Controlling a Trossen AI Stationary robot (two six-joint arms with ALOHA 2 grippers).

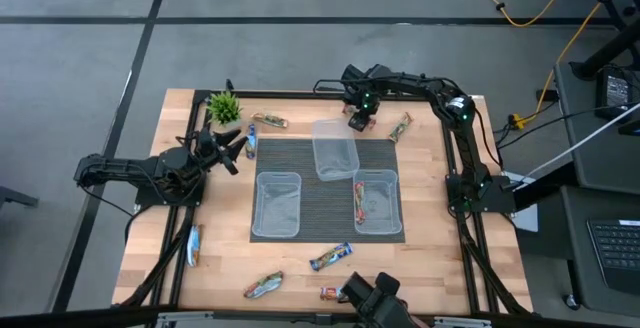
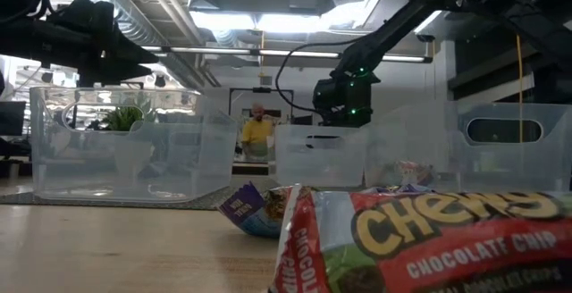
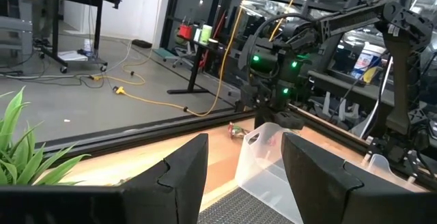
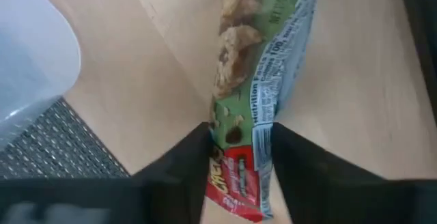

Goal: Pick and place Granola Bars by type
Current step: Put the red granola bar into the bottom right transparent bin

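The right tool [image 4: 239,157] is gripping 1 bar [image 4: 252,108], 1 tub [image 1: 377,204] is holding bars, several are lying loose, and the left tool [image 3: 244,157] is gaping.

Three tubs [image 1: 335,158] crowding table centre

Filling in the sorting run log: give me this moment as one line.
right gripper: shut on granola bar, by top tub | left gripper: open, empty, near plant | right tub: holds one bar
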